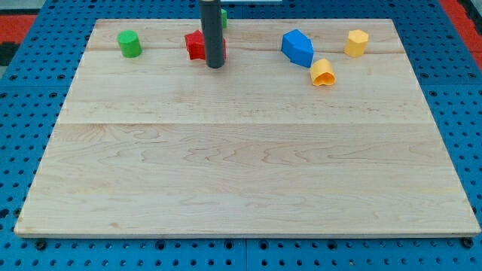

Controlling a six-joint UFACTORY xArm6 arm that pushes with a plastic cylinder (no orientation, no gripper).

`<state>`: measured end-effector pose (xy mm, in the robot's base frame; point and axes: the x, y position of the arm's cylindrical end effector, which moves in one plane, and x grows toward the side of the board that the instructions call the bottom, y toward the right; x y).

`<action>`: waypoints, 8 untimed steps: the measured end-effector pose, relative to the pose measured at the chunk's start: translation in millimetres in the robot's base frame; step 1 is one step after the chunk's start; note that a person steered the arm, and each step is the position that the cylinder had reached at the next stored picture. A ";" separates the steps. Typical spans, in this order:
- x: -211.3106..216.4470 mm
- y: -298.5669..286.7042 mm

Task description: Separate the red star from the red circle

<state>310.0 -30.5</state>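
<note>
Red plastic shows just left of my tip (pixel 215 65) at the frame's upper middle: the red star (pixel 195 45), touching or nearly touching the rod. You can't see the red circle; the rod may hide it. My tip has no fingers and holds nothing. A blind push could drag both reds together or off the board's top edge. Smooth pale wooden board (pixel 241 173); glossy green cylinder (pixel 129 44), blue block (pixel 297 47), two yellow blocks (pixel 322 72).
</note>
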 end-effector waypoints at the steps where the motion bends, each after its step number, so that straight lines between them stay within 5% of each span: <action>1: -9.8 64.5; 4: -110.1 59.7; 8: -109.4 64.0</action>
<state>200.6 33.6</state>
